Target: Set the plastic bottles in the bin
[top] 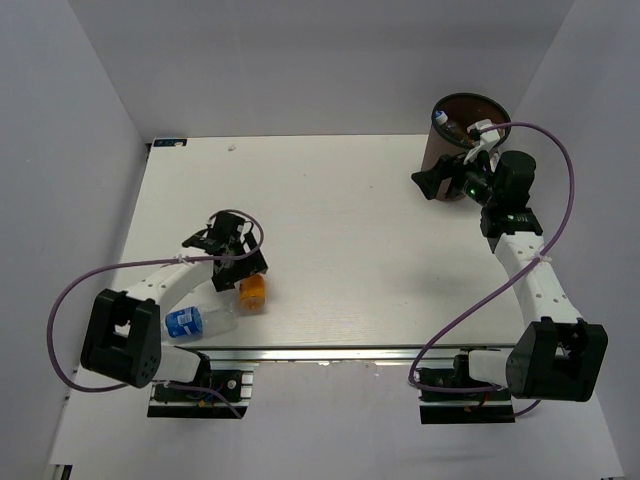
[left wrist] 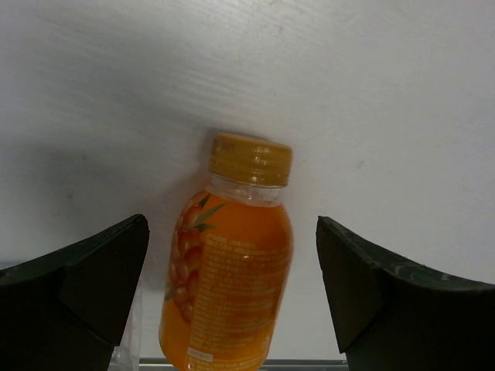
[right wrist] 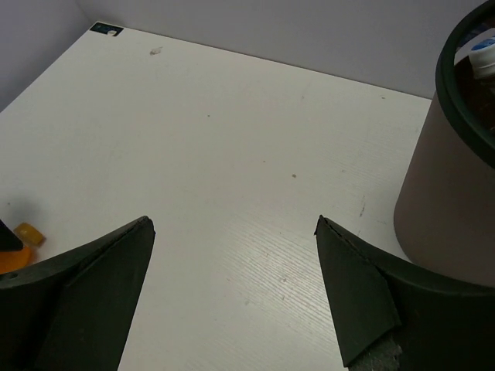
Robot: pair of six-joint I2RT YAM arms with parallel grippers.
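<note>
Though half hidden overhead, orange bottle plain before spread left gripper; right gripper spread beside bin.

I work over a white table with a faint wood grain, and pale grey walls rise from its left, far and right edges. At the table's far left corner I see a small dark tag, with a faint smudge near it along the far edge and a few tiny specks on the table's top. A metal rail runs along the table's near edge.
</note>
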